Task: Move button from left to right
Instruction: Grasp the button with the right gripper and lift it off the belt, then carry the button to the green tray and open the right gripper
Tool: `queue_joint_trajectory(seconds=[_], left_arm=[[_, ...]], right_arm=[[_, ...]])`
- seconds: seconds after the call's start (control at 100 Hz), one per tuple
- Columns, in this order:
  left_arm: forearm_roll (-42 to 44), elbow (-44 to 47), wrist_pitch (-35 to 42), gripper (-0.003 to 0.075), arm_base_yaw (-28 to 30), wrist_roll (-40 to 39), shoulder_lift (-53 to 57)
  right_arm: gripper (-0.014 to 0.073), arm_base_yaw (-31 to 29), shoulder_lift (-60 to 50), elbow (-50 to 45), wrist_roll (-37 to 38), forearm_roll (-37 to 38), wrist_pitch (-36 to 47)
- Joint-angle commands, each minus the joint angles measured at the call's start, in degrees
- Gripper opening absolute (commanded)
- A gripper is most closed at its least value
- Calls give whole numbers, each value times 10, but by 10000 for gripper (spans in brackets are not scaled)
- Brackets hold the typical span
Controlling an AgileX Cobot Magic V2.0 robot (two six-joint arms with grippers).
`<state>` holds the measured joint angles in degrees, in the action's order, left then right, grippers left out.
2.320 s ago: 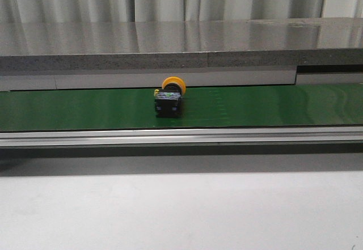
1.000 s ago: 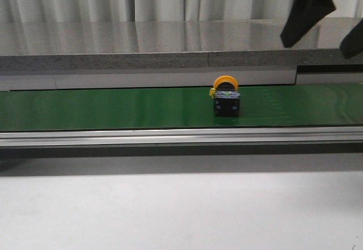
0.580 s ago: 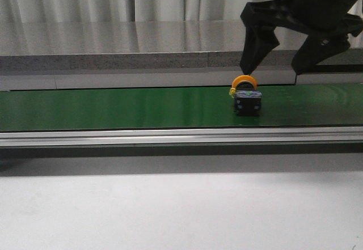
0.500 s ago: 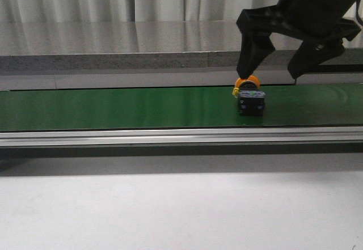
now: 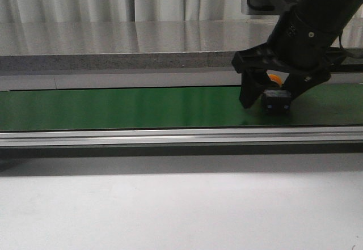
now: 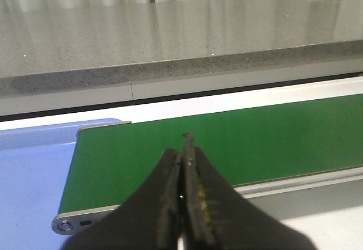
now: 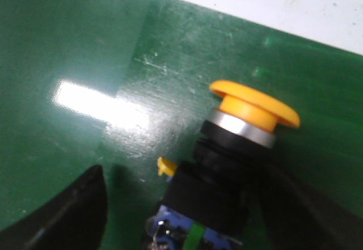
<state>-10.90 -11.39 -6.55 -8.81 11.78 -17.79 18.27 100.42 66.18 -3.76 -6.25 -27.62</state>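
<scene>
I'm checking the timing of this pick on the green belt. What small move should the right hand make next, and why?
Probably close the fingers. The right hand is open and down at the belt, with the button sitting between its fingers, one on each side. Nothing shows contact yet, so closing should secure the black body before lifting. The left hand is shut and idle.

Yellow-capped black button (image 5: 276, 98) lies tipped on the green belt (image 5: 113, 108).
</scene>
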Motion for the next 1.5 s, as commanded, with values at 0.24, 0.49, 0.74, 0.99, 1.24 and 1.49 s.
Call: queue_joint_trajectory(seconds=[0.24,0.49,0.74,0.99,1.24,1.49], left_arm=[[-3,-16,48,-20,-4,-1,-4],[-3,-16,48,-20,-4,-1,-4],[-3,-16,48,-20,-4,-1,-4],[-3,-16,48,-20,-4,-1,-4],[-3,-16,48,-20,-4,-1,-4],[-3,-16,48,-20,-4,-1,-4]], right_arm=[[213,-3,-22,34,-5,5,-11],[213,-48,-68,76,-5,38,-84],[213,-182,-109,82,-5,111,-91],[213,-327,-98,82,-5,125,-90],[213,-388,-54,82,-25,126,-90],[213,-390,-11,82,-108,126,-72]])
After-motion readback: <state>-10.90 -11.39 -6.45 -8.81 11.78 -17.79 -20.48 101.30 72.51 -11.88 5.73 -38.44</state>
